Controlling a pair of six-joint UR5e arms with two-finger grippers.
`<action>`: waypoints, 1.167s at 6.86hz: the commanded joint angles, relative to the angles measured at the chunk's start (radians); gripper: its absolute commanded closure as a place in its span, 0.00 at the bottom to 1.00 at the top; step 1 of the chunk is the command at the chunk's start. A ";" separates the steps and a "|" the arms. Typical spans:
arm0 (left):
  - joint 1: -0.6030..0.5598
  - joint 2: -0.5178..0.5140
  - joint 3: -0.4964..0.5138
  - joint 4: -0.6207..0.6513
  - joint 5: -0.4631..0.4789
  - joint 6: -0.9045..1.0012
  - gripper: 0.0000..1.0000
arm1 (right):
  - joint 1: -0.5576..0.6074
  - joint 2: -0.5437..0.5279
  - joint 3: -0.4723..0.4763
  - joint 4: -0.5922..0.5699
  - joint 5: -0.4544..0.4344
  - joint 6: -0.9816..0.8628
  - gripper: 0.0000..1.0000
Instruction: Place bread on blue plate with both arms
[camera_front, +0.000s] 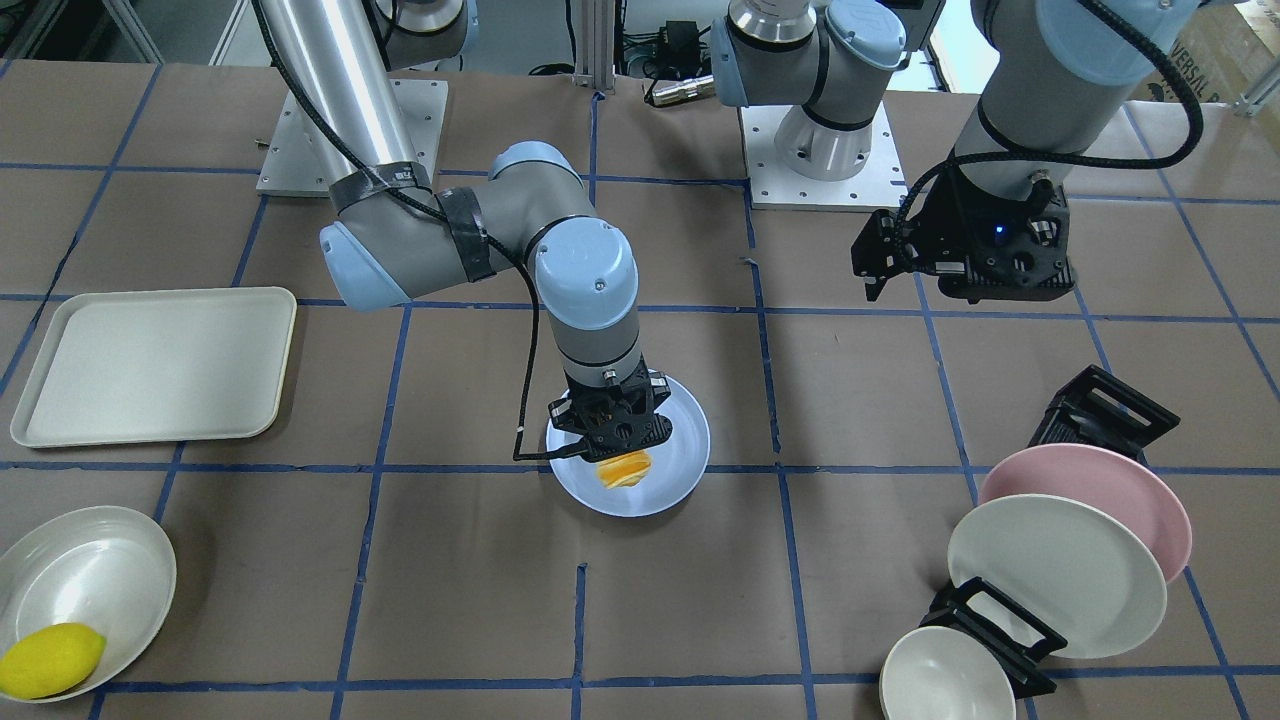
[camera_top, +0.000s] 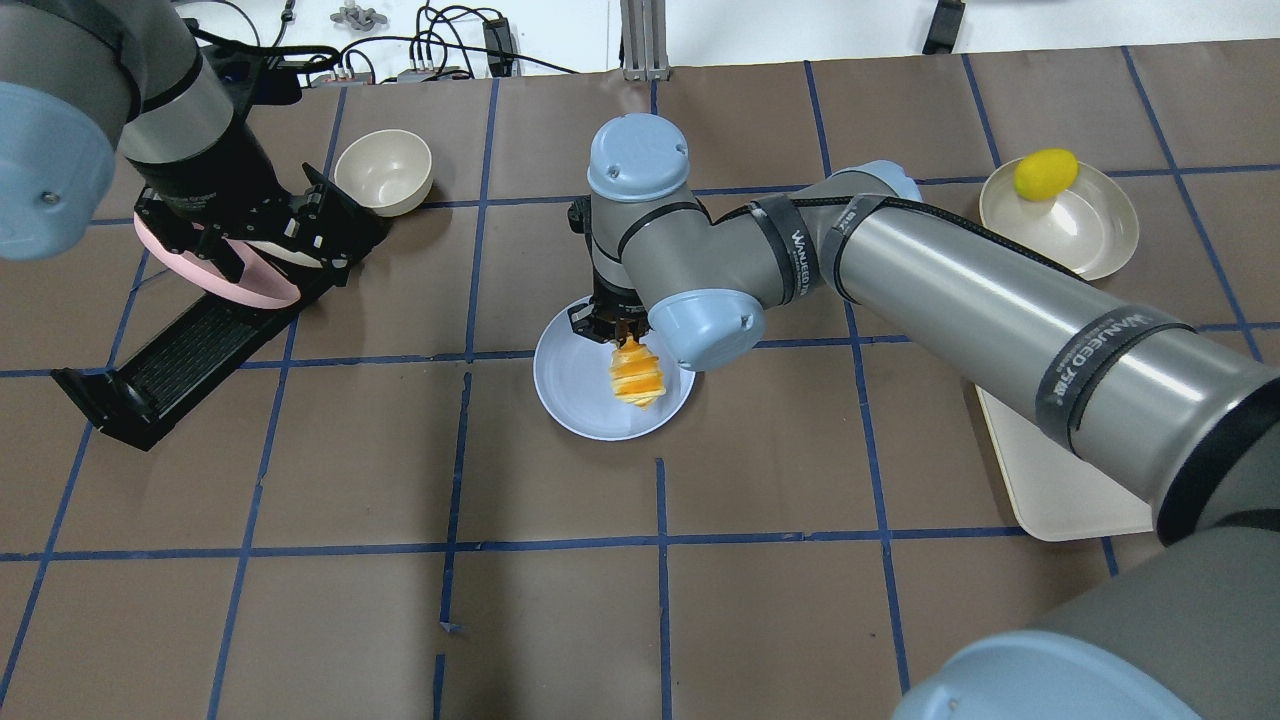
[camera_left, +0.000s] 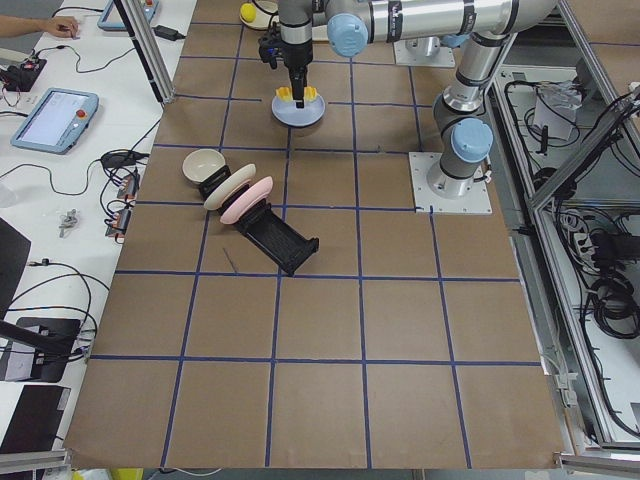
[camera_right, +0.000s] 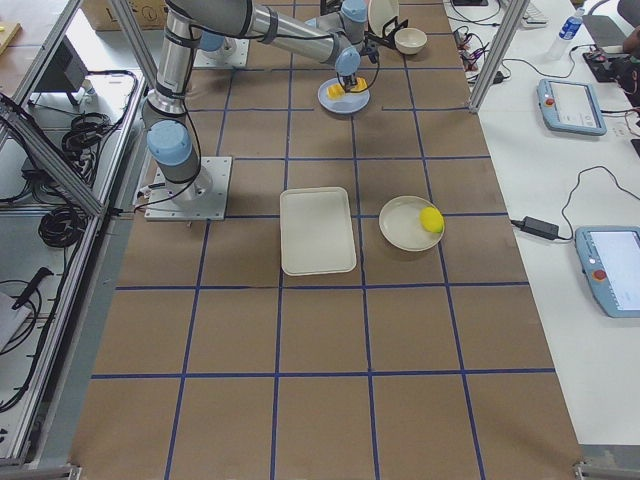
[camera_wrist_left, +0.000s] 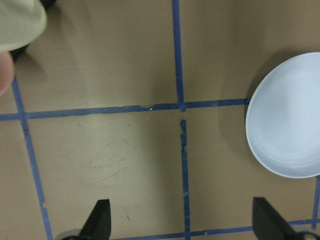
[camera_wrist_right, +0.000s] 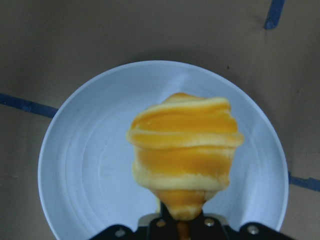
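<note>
The bread (camera_front: 624, 469), a ridged orange and pale yellow loaf, hangs by its middle from my right gripper (camera_front: 612, 440), which is shut on it. It hangs over the middle of the blue plate (camera_front: 683, 470), low above it; I cannot tell whether it touches. The wrist view shows the bread (camera_wrist_right: 185, 155) from above, over the plate (camera_wrist_right: 85, 165). In the overhead view the bread (camera_top: 636, 372) is over the plate (camera_top: 575, 390), under the right gripper (camera_top: 618, 335). My left gripper (camera_wrist_left: 182, 220) is open and empty, raised above the table beside the dish rack (camera_top: 150, 375), apart from the plate (camera_wrist_left: 290, 115).
A black dish rack (camera_front: 1100, 410) holds a pink plate (camera_front: 1110, 495) and a cream plate (camera_front: 1055, 575). A small cream bowl (camera_front: 945, 680) sits beside it. A cream tray (camera_front: 155, 365) and a white bowl (camera_front: 85, 580) holding a lemon (camera_front: 50, 660) lie on my right side.
</note>
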 joint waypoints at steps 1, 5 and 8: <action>-0.002 0.002 -0.001 -0.007 -0.004 0.001 0.00 | 0.008 0.016 0.000 -0.013 -0.001 0.000 0.88; -0.005 0.025 0.001 -0.021 -0.103 -0.055 0.00 | 0.031 0.068 -0.004 -0.068 0.016 0.049 0.08; -0.006 0.023 0.004 -0.038 -0.100 -0.106 0.00 | 0.030 0.047 -0.015 -0.059 0.055 0.058 0.00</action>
